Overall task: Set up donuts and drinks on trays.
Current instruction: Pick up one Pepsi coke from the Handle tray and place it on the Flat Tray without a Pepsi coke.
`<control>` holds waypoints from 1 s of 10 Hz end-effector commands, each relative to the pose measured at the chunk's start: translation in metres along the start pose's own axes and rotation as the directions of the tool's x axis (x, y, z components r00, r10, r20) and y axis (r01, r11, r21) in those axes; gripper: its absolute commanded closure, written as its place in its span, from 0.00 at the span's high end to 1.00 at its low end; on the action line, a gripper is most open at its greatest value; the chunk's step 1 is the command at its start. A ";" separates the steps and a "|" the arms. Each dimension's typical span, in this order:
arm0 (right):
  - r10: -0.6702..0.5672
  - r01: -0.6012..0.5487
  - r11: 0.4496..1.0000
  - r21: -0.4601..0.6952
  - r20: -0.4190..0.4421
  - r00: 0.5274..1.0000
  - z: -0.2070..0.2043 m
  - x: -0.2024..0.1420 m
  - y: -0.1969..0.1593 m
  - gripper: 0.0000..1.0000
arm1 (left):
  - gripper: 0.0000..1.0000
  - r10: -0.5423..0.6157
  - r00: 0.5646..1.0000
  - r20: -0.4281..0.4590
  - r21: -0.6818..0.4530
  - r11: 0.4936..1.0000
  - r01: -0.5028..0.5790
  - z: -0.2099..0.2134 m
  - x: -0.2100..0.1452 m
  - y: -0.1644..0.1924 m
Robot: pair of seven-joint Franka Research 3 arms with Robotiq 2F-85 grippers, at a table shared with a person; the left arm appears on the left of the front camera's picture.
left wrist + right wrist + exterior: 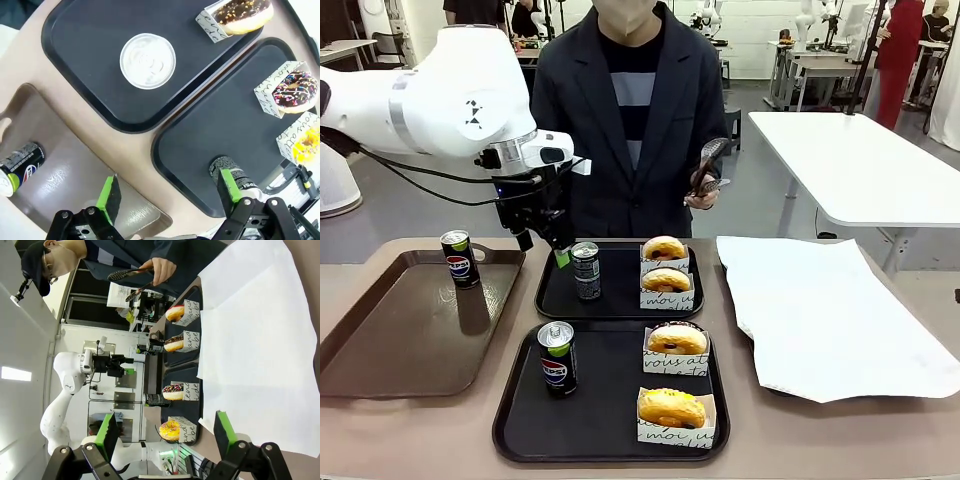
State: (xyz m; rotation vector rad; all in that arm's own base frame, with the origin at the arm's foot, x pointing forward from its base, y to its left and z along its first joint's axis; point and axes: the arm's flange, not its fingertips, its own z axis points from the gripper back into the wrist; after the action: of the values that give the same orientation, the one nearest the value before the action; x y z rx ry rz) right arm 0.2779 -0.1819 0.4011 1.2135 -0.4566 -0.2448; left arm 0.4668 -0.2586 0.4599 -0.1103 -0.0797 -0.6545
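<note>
The grey patterned can (585,270) is stood upright at the left of the far tray (560,300), with two sleeved donuts (665,248) at that tray's right. On the near tray (520,420) a Pepsi can (557,359) and two more sleeved donuts (677,340) are seen. A further Pepsi can (459,258) is left on the brown tray (380,340).

The cans are judged light, rigid and smooth, so a hold across the mid-body is advised. The donuts are judged soft and easily marked, best taken by their paper sleeves.

The left gripper (548,240) is held just beside the grey can with jaws wide apart, nothing held. The right gripper (165,432) is likewise spread and empty, above the worktop (420,430). The near tray's Pepsi can is partly cut off behind a pad in the left wrist view. What is held in the person's hand (703,195) looks like tongs, though that is hard to make out.
</note>
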 end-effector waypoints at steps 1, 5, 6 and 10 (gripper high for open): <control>0.006 -0.006 1.000 0.012 0.002 1.000 0.000 0.001 0.000 1.00 | 1.00 -0.002 1.000 0.001 -0.006 1.000 0.002 0.001 0.007 0.001; 0.006 -0.006 1.000 0.012 0.002 1.000 0.000 0.001 0.000 1.00 | 1.00 0.084 0.995 0.062 -0.084 0.993 -0.079 0.040 -0.014 0.030; 0.006 -0.006 1.000 0.012 0.002 1.000 0.000 0.001 0.000 1.00 | 1.00 0.173 0.979 0.104 -0.135 0.978 -0.158 0.076 -0.038 0.064; 0.006 -0.006 1.000 0.012 0.002 1.000 0.000 0.001 0.000 1.00 | 1.00 0.416 0.907 0.056 -0.426 0.832 -0.356 0.136 -0.145 0.173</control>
State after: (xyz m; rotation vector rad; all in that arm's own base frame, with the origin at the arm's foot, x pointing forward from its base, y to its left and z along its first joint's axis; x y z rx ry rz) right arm 0.2780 -0.1820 0.4010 1.2131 -0.4562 -0.2453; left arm 0.4456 -0.0294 0.5764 -0.4662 -0.0968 -0.2725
